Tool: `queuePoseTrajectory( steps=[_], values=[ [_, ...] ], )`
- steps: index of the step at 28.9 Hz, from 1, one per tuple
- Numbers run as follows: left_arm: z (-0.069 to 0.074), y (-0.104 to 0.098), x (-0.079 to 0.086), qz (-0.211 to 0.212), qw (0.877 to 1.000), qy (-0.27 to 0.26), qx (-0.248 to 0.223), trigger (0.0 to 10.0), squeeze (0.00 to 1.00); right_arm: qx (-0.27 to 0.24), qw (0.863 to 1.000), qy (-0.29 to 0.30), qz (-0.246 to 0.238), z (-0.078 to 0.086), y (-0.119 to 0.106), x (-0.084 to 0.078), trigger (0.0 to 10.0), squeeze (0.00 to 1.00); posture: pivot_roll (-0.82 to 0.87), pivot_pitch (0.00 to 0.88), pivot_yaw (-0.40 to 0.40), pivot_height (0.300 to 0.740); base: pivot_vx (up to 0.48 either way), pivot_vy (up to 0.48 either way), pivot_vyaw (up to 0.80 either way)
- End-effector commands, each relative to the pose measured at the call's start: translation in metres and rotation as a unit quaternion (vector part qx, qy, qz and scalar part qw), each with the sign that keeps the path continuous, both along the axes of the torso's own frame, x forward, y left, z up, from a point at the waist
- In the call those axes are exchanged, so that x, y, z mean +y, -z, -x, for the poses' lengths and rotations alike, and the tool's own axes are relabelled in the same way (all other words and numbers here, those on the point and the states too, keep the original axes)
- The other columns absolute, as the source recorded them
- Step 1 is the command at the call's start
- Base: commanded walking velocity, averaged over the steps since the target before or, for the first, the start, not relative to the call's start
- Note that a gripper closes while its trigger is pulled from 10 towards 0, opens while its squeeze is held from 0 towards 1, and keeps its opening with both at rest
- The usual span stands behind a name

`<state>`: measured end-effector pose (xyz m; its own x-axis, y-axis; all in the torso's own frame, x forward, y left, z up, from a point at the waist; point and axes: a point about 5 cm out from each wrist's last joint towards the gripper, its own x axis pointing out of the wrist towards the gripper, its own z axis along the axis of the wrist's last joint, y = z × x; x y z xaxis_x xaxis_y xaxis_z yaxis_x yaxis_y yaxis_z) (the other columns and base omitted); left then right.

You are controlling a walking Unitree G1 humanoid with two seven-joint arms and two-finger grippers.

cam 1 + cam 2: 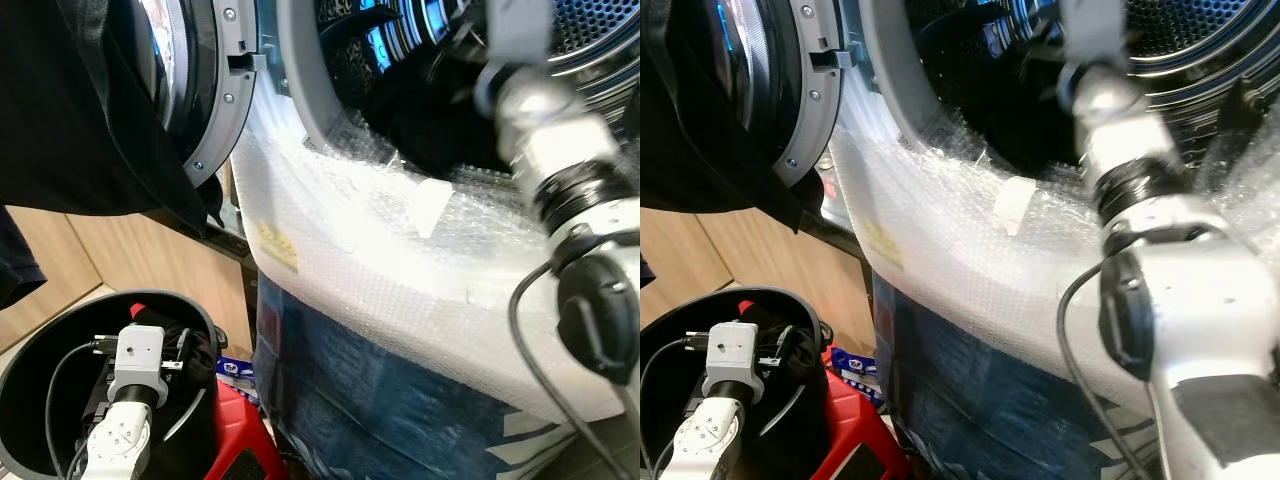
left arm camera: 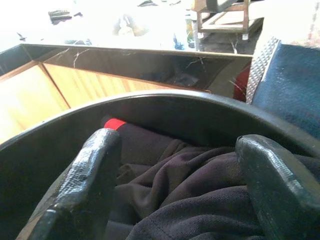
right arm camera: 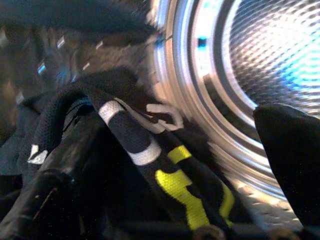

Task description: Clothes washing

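Right hand [image 3: 165, 170], fingers spread, reaches over dark clothes [image 3: 125, 135] inside the washer drum [image 3: 260, 65].

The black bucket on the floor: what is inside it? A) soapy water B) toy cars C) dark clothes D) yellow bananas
C: the left wrist view shows dark crumpled clothes lying inside the black bucket, with the left gripper open just over them.
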<state>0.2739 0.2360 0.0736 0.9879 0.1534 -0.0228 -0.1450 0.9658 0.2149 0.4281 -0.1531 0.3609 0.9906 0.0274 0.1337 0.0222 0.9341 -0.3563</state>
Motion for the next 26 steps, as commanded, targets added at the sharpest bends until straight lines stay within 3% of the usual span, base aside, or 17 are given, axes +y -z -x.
queuePoseTrajectory(
  steps=[1,4,5,7,9,10,11,13,14,15,16,17,18,23,26],
  values=[
    [-0.001,-0.002,-0.003,0.005,1.0,0.007,0.002,10.0,0.0,-0.013,1.0,0.012,-0.011,0.002,-0.009,-0.005,10.0,1.0,0.18,0.0,-0.012,0.74,0.0,0.0,0.0],
    [-0.002,-0.003,-0.004,0.004,1.0,0.009,0.0,10.0,0.0,-0.097,0.992,0.033,-0.069,0.009,-0.043,-0.011,10.0,1.0,0.18,0.0,-0.01,0.74,0.0,0.0,0.0],
    [-0.002,-0.003,-0.004,0.004,1.0,0.009,0.0,10.0,0.0,-0.097,0.992,0.033,-0.069,0.009,-0.043,-0.011,10.0,1.0,0.18,0.0,-0.01,0.74,0.0,0.0,0.0],
    [-0.004,-0.006,-0.003,0.003,1.0,0.009,-0.007,10.0,0.0,-0.185,0.972,0.066,-0.128,0.022,-0.081,-0.023,10.0,1.0,0.19,0.0,-0.007,0.74,0.0,0.0,0.0],
    [-0.004,-0.009,-0.002,-0.001,1.0,0.006,-0.013,10.0,0.0,-0.201,0.968,0.08,-0.128,0.026,-0.09,-0.026,10.0,1.0,0.19,0.0,-0.009,0.74,0.0,0.0,0.0],
    [-0.003,-0.01,-0.001,-0.002,1.0,0.005,-0.015,10.0,0.0,-0.177,0.976,0.078,-0.098,0.022,-0.079,-0.023,10.0,1.0,0.19,0.0,-0.008,0.74,0.0,0.0,0.0],
    [-0.003,-0.01,-0.001,-0.002,1.0,0.005,-0.015,10.0,0.0,-0.177,0.976,0.078,-0.098,0.022,-0.079,-0.023,10.0,1.0,0.19,0.0,-0.008,0.74,0.0,0.0,0.0],
    [-0.003,-0.011,-0.001,-0.001,1.0,0.004,-0.014,10.0,0.0,-0.145,0.985,0.077,-0.053,0.016,-0.064,-0.017,10.0,1.0,0.19,0.0,-0.003,0.74,0.0,0.0,0.0],
    [-0.004,-0.01,-0.002,0.0,1.0,0.011,-0.01,10.0,0.0,-0.065,0.996,0.051,-0.022,0.006,-0.029,-0.008,10.0,1.0,0.19,0.0,0.002,0.74,0.0,0.0,0.0],
    [-0.004,-0.01,-0.002,0.0,1.0,0.011,-0.01,10.0,0.0,-0.065,0.996,0.051,-0.022,0.006,-0.029,-0.008,10.0,1.0,0.19,0.0,0.002,0.74,0.0,0.0,0.0],
    [-0.004,-0.01,-0.003,0.0,1.0,0.017,-0.006,10.0,0.0,-0.012,1.0,0.018,0.005,0.001,-0.006,0.002,10.0,0.95,0.19,0.0,0.004,0.74,0.0,0.0,0.0],
    [-0.004,-0.01,-0.004,0.001,1.0,0.019,-0.004,10.0,0.0,-0.006,1.0,0.014,-0.001,0.0,-0.002,0.004,10.0,0.0,0.18,0.002,0.004,0.74,0.0,0.0,0.0],
    [-0.004,-0.009,-0.004,0.0,1.0,0.022,-0.001,10.0,0.0,-0.01,0.999,0.023,-0.031,0.0,0.0,0.003,10.0,0.0,0.18,0.002,0.004,0.74,0.0,0.0,0.0],
    [-0.004,-0.01,-0.006,0.0,1.0,0.024,-0.001,10.0,0.0,-0.008,0.998,0.016,-0.06,0.0,0.001,0.004,10.0,0.0,0.18,0.012,0.009,0.74,0.0,0.0,0.0],
    [-0.003,-0.01,-0.007,0.001,1.0,0.025,0.0,10.0,0.0,-0.028,0.995,0.005,-0.093,0.002,-0.014,0.002,10.0,0.0,0.18,0.017,0.012,0.74,0.0,0.0,0.0]
  ],
)
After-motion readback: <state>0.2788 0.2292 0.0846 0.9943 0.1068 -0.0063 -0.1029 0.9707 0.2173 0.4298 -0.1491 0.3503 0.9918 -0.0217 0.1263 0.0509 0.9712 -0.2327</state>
